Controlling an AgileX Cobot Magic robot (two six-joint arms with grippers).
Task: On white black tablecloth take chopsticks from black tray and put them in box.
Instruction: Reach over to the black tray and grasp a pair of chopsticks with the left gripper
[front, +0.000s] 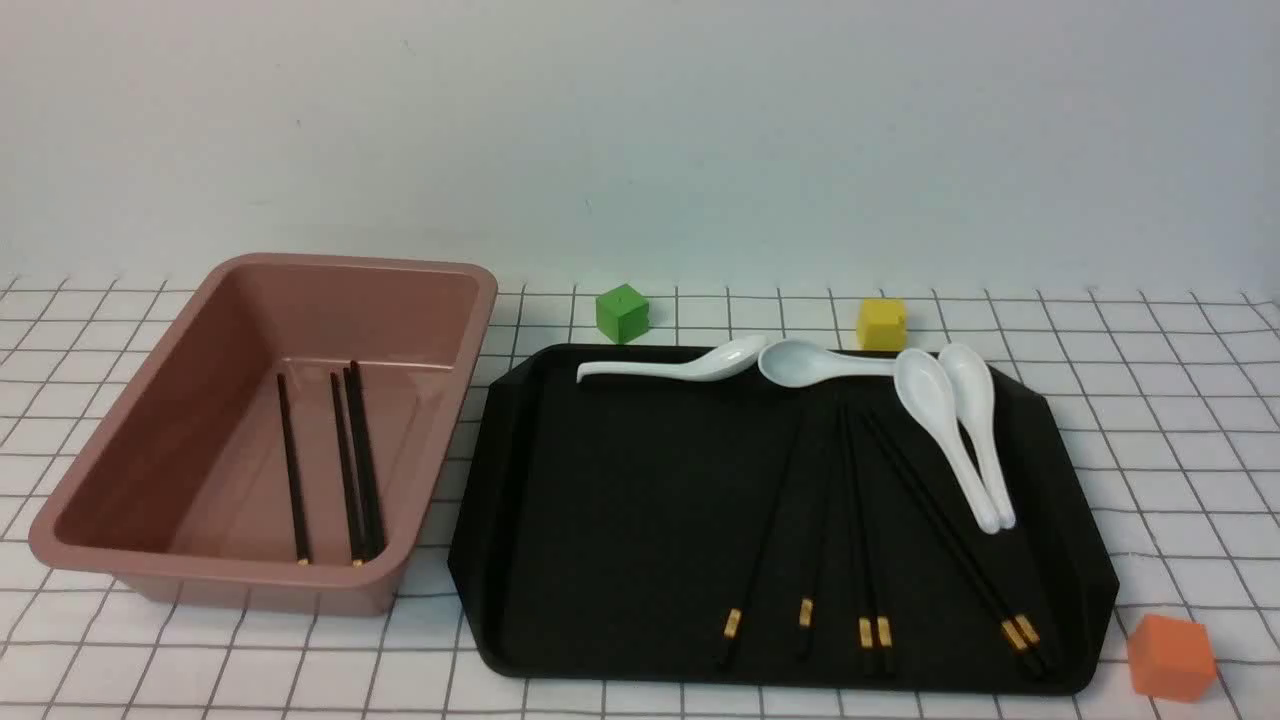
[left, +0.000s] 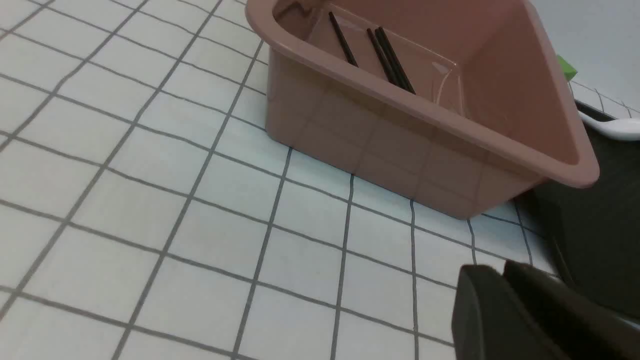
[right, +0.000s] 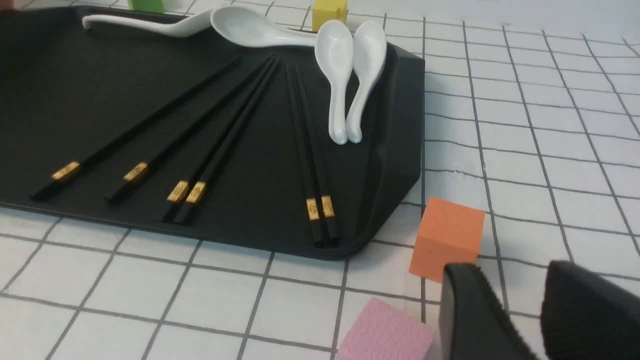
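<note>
Several black chopsticks (front: 856, 520) with gold bands lie fanned on the right half of the black tray (front: 620, 500), on the gridded tablecloth (front: 1150, 420). They also show in the right wrist view (right: 306, 150). Four chopsticks (front: 365, 470) lie in the pink-brown box (front: 220, 575) left of the tray, and show in the left wrist view (left: 394, 60). My left gripper (left: 502, 272) is shut and empty, low over the cloth by the box's near corner (left: 400, 145). My right gripper (right: 512, 272) is open and empty, near the tray's front right corner. Neither gripper shows in the front view.
Several white spoons (front: 690, 367) lie along the tray's back and right side. A green cube (front: 622, 312) and a yellow cube (front: 881, 324) stand behind the tray. An orange cube (right: 447, 237) and a pink cube (right: 385, 332) sit close to my right gripper.
</note>
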